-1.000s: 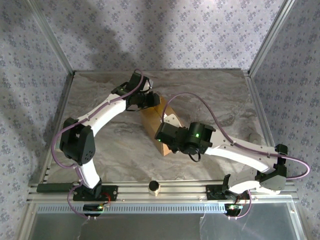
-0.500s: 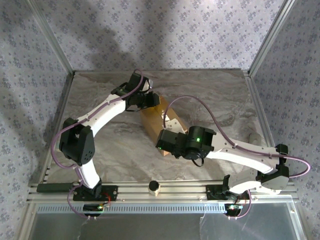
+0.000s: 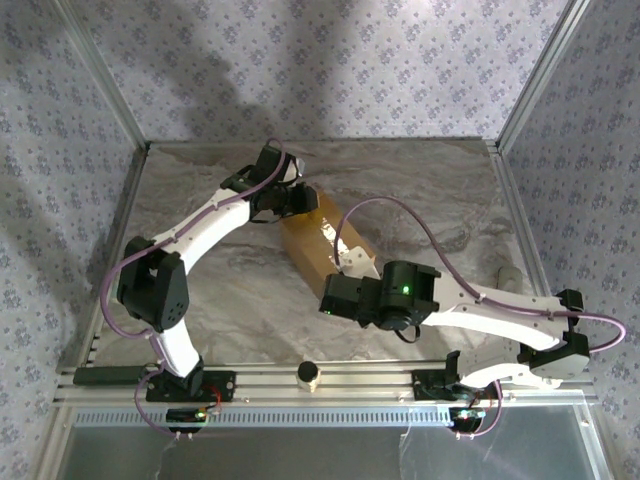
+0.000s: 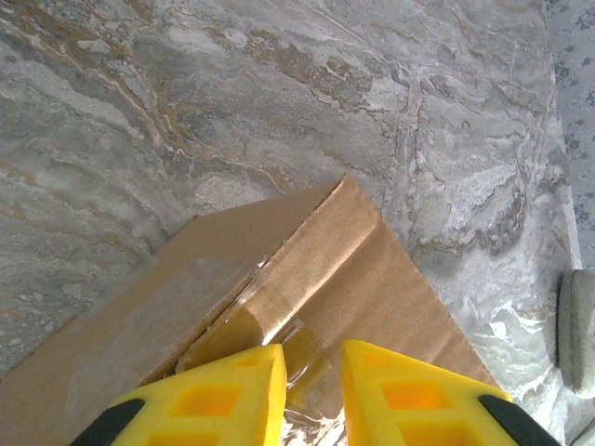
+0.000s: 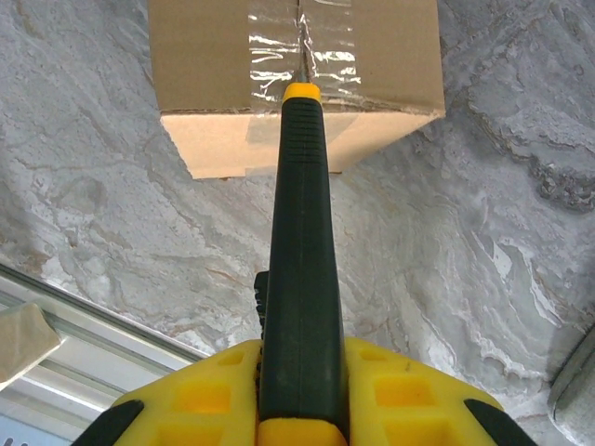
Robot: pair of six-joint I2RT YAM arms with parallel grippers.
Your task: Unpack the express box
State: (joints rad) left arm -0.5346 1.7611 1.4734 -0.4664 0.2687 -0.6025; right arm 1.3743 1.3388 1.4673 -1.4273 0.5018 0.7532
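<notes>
The express box [image 3: 312, 238] is a tan carton lying aslant mid-table, with clear tape along its seam. My left gripper [image 3: 302, 201] rests on its far end. In the left wrist view the yellow fingers [image 4: 232, 395] are closed to a narrow slit over wrinkled tape on the box [image 4: 279, 260]; left gripper [image 4: 313, 395]. My right gripper [image 3: 337, 296] sits at the box's near end, shut on a dark-handled utility knife [image 5: 302, 232]. The knife's yellow-tipped front touches the taped seam at the box's [image 5: 204, 56] near top edge; right gripper [image 5: 302, 362].
A small round cylinder [image 3: 310, 373] stands on the front aluminium rail. A pale rounded object [image 3: 508, 274] lies by the table's right edge, also seen as a grey disc [image 4: 578, 330]. Metal frame posts bound both sides. The rail [image 5: 93, 321] runs just in front of the knife hand.
My right arm has drawn back toward the table's near edge, taking the knife along the seam to the box's near end. The left gripper stays on the far end.
</notes>
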